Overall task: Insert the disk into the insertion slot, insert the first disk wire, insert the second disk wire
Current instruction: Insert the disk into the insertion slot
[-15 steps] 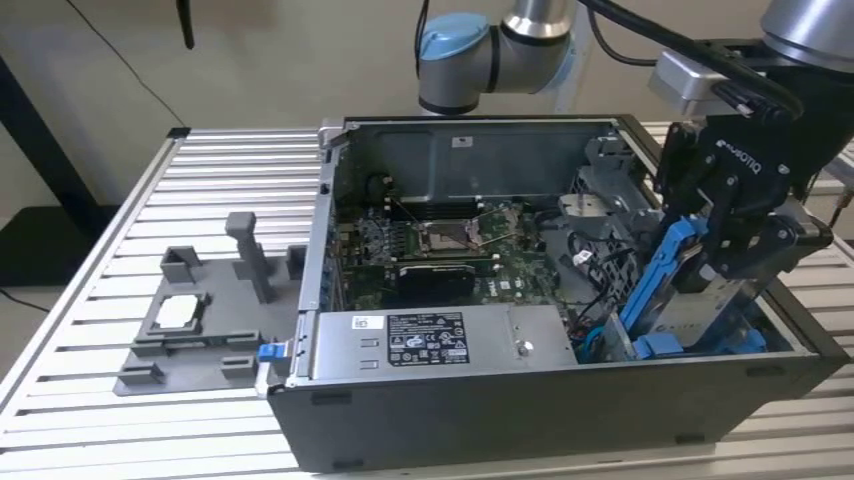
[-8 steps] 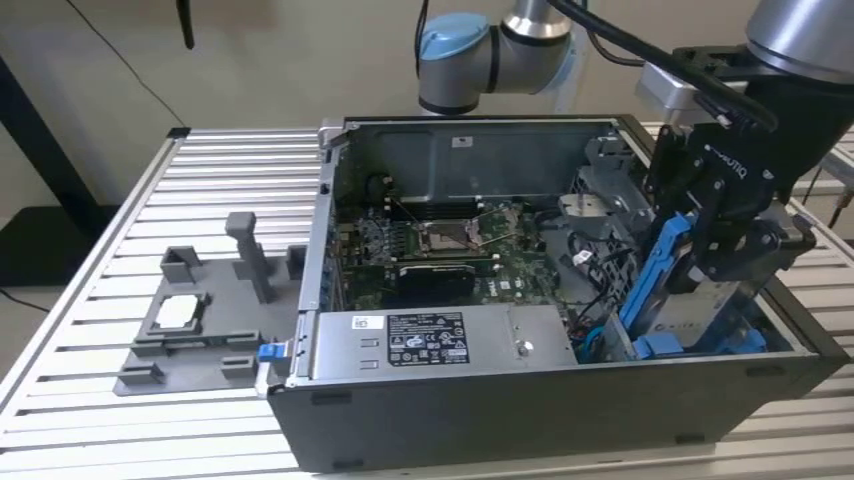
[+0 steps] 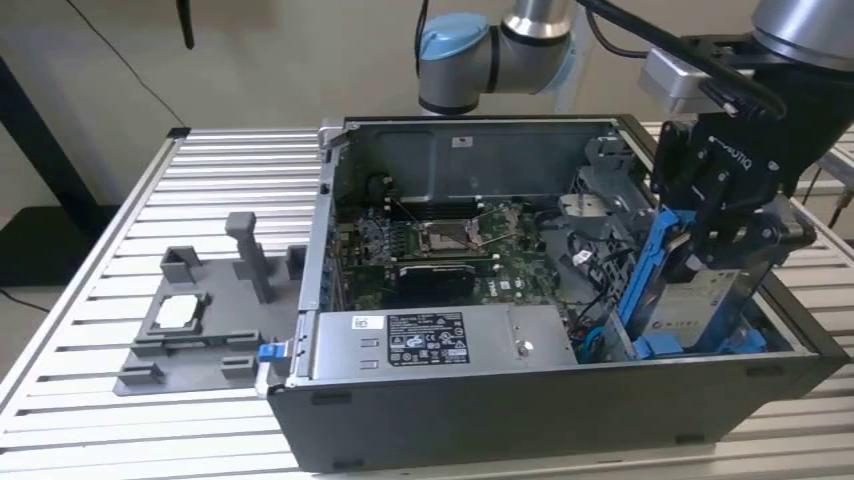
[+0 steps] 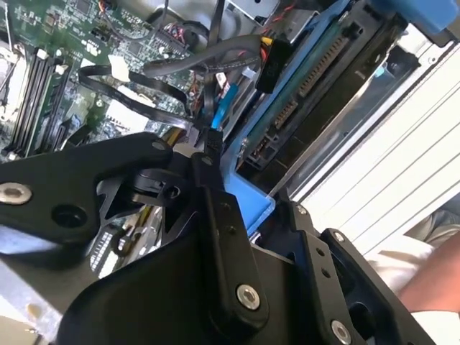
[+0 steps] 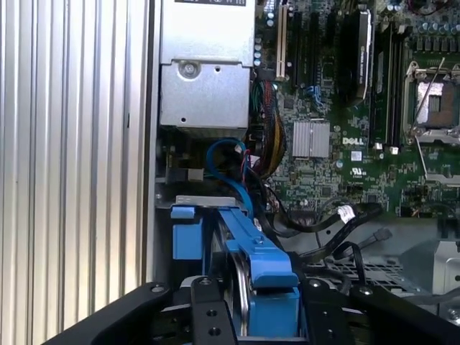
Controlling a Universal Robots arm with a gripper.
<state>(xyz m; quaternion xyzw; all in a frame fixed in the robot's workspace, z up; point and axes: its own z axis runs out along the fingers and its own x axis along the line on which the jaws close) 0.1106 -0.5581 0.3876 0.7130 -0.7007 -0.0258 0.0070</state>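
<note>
Grip check: your hand is clamped on the disk. In the first wrist view the black fingers press the blue carrier bracket from both sides. You are holding the disk inside the computer case, at the case's near corner on the exterior view's right. The case itself sits on the slatted desk.

The disk stands steeply tilted. Its long axis runs from high under your hand down toward the insertion slot, whose blue tabs lie directly below the disk's lower end. That lower end looks to be at the slot's mouth or just within it; how deep, I cannot tell. So the slot lies down and ahead of your hand, along the disk's own length.

Loose black cables lie just beside the carrier, on the side toward the motherboard.
</note>
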